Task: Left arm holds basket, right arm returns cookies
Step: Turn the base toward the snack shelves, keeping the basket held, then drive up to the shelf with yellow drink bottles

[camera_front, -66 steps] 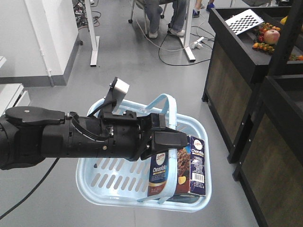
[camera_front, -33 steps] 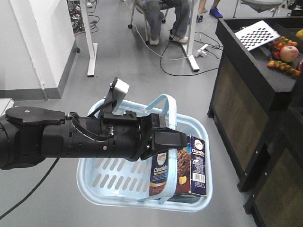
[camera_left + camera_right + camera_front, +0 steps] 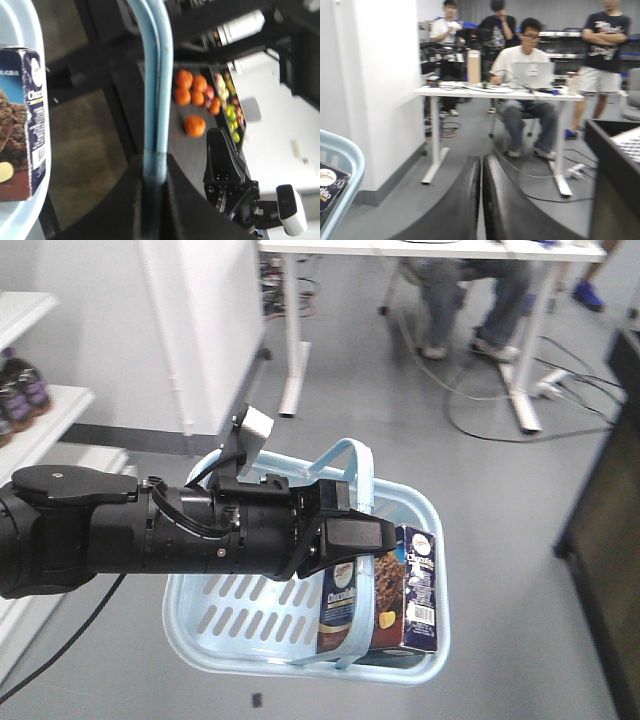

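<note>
Over a grey floor (image 3: 480, 490) we clamp the basket (image 3: 195, 600) handle in the left gripper (image 3: 362, 535) so the cookies (image 3: 385, 605) ride inside; the right gripper (image 3: 481, 197) is closed, empty.

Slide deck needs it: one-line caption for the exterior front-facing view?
Left arm holds the light blue basket by its handle, the Chocofello cookies standing upright inside.

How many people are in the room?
4. A seated man at the table with a laptop; a person in white and a person in black standing behind it; a person with crossed arms at the right. More may be hidden.
</note>
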Tool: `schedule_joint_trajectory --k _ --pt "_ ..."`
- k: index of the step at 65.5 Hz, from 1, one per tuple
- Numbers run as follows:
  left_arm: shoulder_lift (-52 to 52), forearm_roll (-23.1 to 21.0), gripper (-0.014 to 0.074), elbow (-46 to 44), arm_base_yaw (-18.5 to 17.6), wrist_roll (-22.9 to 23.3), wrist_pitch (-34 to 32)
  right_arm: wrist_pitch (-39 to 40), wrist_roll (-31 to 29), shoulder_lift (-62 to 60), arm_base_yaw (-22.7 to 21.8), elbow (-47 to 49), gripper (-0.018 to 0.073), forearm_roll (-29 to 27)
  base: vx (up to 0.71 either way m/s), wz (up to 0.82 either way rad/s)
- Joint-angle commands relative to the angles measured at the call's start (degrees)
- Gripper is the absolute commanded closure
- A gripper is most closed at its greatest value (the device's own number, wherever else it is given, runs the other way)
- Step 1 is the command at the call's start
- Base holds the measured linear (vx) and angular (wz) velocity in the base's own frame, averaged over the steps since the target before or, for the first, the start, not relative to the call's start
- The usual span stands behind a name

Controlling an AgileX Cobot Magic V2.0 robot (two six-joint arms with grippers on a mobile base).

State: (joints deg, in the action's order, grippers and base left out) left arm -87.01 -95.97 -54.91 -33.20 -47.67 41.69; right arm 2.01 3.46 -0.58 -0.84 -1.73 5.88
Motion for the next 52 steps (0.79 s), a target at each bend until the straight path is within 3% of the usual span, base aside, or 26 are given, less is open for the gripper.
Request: schedule_joint_trajectory --k 1,52 --pt "2.4 -5.9 0.0603 -1.8 -0.2 -1.1 2.6 4.3 -0.2 -0.7 -0.3 0.0 0.0563 0.3 0.34 0.69" --pt "2.4 -5.9 0.0603 -1.8 -0.2 -1.1 2.6 4.3 -0.2 -0.7 -0.3 0.0 0.0563 0.3 0.31 0.62"
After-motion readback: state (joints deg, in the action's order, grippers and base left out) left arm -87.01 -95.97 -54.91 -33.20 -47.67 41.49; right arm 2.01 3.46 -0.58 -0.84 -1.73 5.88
